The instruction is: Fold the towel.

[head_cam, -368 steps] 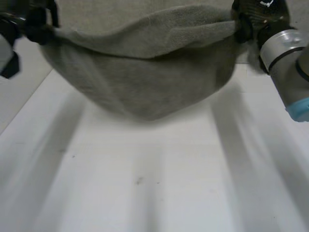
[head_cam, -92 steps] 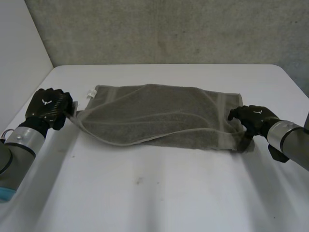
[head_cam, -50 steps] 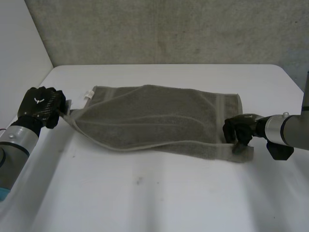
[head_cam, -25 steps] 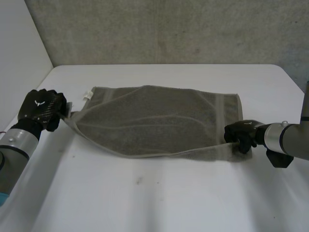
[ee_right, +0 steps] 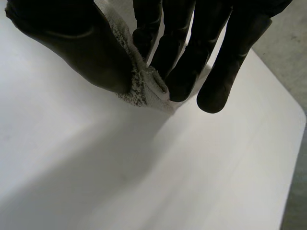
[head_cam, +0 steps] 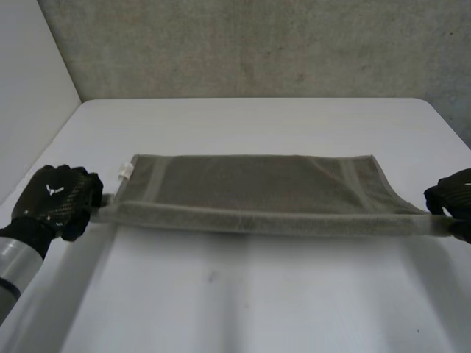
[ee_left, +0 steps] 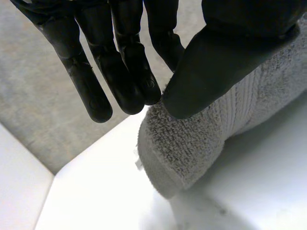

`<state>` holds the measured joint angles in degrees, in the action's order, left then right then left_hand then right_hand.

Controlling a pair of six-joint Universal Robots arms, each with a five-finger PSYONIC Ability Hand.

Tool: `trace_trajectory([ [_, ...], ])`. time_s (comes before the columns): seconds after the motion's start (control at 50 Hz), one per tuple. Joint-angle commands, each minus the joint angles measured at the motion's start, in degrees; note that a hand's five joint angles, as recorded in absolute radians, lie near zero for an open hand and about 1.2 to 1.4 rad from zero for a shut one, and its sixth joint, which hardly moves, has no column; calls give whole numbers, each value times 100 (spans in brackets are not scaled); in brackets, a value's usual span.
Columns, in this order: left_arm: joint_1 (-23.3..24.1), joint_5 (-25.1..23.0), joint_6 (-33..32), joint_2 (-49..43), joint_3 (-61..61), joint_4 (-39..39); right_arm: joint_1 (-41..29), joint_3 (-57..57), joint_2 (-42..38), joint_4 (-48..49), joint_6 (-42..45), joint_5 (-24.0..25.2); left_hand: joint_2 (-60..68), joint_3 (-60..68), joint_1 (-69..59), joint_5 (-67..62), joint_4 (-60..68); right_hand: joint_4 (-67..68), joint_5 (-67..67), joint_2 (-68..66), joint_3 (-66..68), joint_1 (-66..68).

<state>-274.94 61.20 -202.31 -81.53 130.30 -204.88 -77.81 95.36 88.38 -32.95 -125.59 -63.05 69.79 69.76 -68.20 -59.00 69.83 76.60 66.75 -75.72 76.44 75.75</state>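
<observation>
A grey-green towel (head_cam: 257,195) lies stretched across the white table (head_cam: 243,294), folded along its length, its near edge pulled taut between my hands. My left hand (head_cam: 55,200) pinches the near left corner; in the left wrist view the thumb (ee_left: 216,67) presses the towel (ee_left: 192,143) against the fingers (ee_left: 129,72). My right hand (head_cam: 450,198) pinches the near right corner at the table's right side; in the right wrist view the towel corner (ee_right: 146,86) sits squeezed between the thumb (ee_right: 81,48) and the fingers (ee_right: 182,52).
A small white label (head_cam: 125,171) sticks out at the towel's far left corner. A concrete wall (head_cam: 257,44) rises behind the table's far edge. Bare table lies in front of the towel.
Both hands have moved down toward the table, pulling the sagging towel into a flat, straight strip. The right hand has slid toward the table's right edge.
</observation>
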Motion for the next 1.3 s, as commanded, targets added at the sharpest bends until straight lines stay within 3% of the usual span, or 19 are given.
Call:
trace_trajectory([
  [0.02, -43, -302, -414, -169, -153, 238, 117, -280, -363, 51, 105, 443, 1021, 1024, -1180, -1100, 1017, 340, 325, -428, 356, 425],
  [0.14, 116, -231, -468, -1304, -945, 264, -77, -861, -1350, 412, -1, 197, 1021, 1024, -1180, -1100, 1017, 340, 325, -428, 356, 425],
  [0.2, 371, -179, -450, -2043, -1674, 282, -534, -1388, -1913, 474, -194, -190, 1021, 1024, -1180, -1100, 1017, 340, 325, -428, 356, 425],
  [0.24, 677, 66, -433, -2786, -2435, 291, -954, -2009, -2473, 579, -430, -558, 1021, 1024, -1180, -1100, 1017, 340, 325, -428, 356, 425],
  [0.3, 801, 252, -424, -3106, -2799, 291, -1061, -2302, -2704, 685, -572, -709, 1021, 1024, -1180, -1100, 1017, 340, 325, -428, 356, 425],
  [0.4, 1090, 954, -362, -4211, -4246, 291, -1306, -3337, -3537, 1316, -1177, -1033, 1021, 1024, -1180, -1100, 1017, 340, 325, -428, 356, 425],
  [0.5, 1310, 1288, -292, -4844, -5178, 308, -1561, -4111, -4073, 1537, -1372, -1384, 1021, 1024, -1180, -1100, 1017, 340, 325, -428, 356, 425],
  [0.76, 1610, 1438, -292, -5839, -6657, 308, -1826, -5904, -5401, 1564, -1355, -2026, 640, 643, -800, -719, 636, 340, 325, -428, 356, 425],
  [0.78, 1636, 1447, -292, -5900, -6719, 308, -1834, -6097, -5541, 1572, -1363, -2097, -1562, -1559, 1402, 1483, -1566, -420, -435, 332, -405, -335],
  [0.8, 1636, 1447, -292, -5901, -6719, 308, -1835, -6099, -5543, 1572, -1363, -2097, -1584, -1581, 1424, 1505, -1588, -427, -443, 340, -412, -343],
  [0.82, 1662, 1482, -292, -5945, -6737, 317, -1852, -6247, -5664, 1572, -1381, -2167, -4948, -4945, 4788, 4869, -4952, -4740, -4756, 4653, -4725, -4656],
  [0.84, 1697, 1509, -300, -5962, -6719, 308, -1887, -6388, -5761, 1572, -1381, -2246, -5831, -5828, 5671, 5752, -5835, -6660, -6675, 6572, -6644, -6575],
  [0.96, 1733, 1632, -283, -5927, -6623, 335, -1958, -6556, -5806, 1660, -1513, -2423, -5979, -5976, 5820, 5900, -5983, -6660, -6675, 6572, -6644, -6575],
  [1.12, 1698, 2010, -248, -5242, -5832, 475, -1940, -5968, -4998, 1687, -2471, -2317, -5979, -5976, 5820, 5900, -5983, -6660, -6675, 6572, -6644, -6575],
  [1.22, 1619, 2028, -143, -4146, -4464, 440, -1914, -4355, -3797, 1748, -2585, -2002, -5979, -5976, 5820, 5900, -5983, -6660, -6675, 6572, -6644, -6575],
  [1.3, 1610, 2019, -46, -3572, -3854, 361, -1905, -3436, -3275, 1819, -2524, -1755, -5979, -5976, 5820, 5900, -5983, -6660, -6675, 6572, -6644, -6575],
])
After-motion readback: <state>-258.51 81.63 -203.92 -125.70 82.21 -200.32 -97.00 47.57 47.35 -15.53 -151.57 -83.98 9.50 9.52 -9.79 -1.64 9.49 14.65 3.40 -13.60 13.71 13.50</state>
